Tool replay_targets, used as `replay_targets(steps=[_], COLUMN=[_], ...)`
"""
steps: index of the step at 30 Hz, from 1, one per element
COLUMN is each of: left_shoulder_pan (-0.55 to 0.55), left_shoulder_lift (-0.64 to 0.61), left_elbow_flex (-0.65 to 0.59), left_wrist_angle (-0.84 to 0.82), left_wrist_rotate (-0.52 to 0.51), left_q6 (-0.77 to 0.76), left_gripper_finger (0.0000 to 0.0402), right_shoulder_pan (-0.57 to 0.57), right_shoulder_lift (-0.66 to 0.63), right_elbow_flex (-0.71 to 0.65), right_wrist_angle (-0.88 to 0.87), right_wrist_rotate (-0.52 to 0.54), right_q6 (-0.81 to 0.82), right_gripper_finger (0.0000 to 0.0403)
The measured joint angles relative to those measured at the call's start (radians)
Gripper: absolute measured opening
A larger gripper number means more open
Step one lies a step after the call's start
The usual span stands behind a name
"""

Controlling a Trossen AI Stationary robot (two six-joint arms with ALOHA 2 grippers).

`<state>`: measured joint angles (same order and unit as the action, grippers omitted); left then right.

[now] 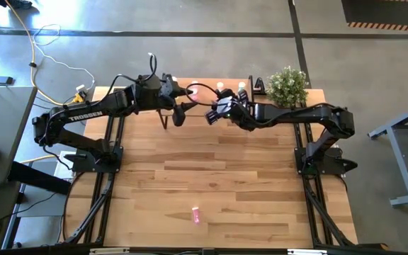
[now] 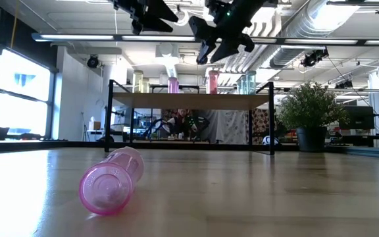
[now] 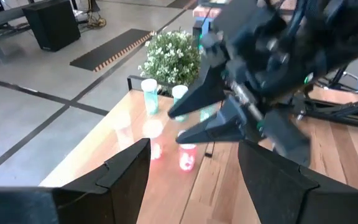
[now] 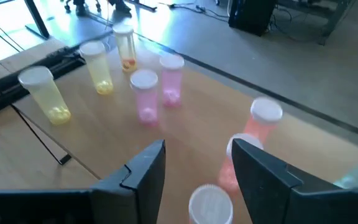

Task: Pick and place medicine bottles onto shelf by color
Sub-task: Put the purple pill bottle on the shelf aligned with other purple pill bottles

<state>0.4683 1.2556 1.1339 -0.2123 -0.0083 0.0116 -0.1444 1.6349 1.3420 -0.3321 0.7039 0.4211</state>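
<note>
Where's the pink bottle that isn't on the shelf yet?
The pink bottle lies on its side alone on the table's near edge, around its middle, far from the shelf and both arms.

The high view looks straight down on the whole tabletop (image 1: 218, 184). The low view sits at tabletop height, facing the shelf (image 2: 193, 100) and the room behind. Both wrist views look closely down at the shelf; the left one, farther off, also catches the right gripper (image 3: 185, 124).
</note>
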Motion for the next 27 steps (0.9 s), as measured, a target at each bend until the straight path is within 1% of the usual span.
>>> replay_targets(steps=[6,10,13,18,20,27], left_shoulder_pan=[-0.006,-0.031,-0.064,-0.155,-0.202,-0.403], left_shoulder_lift=[-0.011,-0.024,-0.033,-0.032,-0.032,-0.032], left_elbow_flex=[0.000,0.000,0.000,0.000,0.000,0.000], left_wrist_angle=[-0.079,-0.137,-0.182,-0.308,-0.354,-0.461], left_wrist_rotate=[0.000,-0.004,-0.005,-0.005,-0.011,-0.116], left_q6=[-0.038,-0.123,-0.248,-0.463,-0.559,-0.943], left_gripper_finger=[0.0234,0.0234,0.0234,0.0234,0.0234,0.0234], right_shoulder_pan=[-0.001,-0.021,-0.054,-0.110,-0.127,-0.175], right_shoulder_lift=[0.000,0.000,0.000,0.000,0.000,0.000], right_elbow_flex=[0.091,0.174,0.240,0.359,0.408,0.581], right_wrist_angle=[-0.047,-0.114,-0.193,-0.299,-0.339,-0.469], right_wrist_rotate=[0.000,0.000,-0.014,-0.118,-0.138,-0.148], right_q6=[-0.059,-0.093,-0.104,-0.159,-0.198,-0.377], right_gripper_finger=[0.0177,0.0177,0.0177,0.0177,0.0177,0.0177])
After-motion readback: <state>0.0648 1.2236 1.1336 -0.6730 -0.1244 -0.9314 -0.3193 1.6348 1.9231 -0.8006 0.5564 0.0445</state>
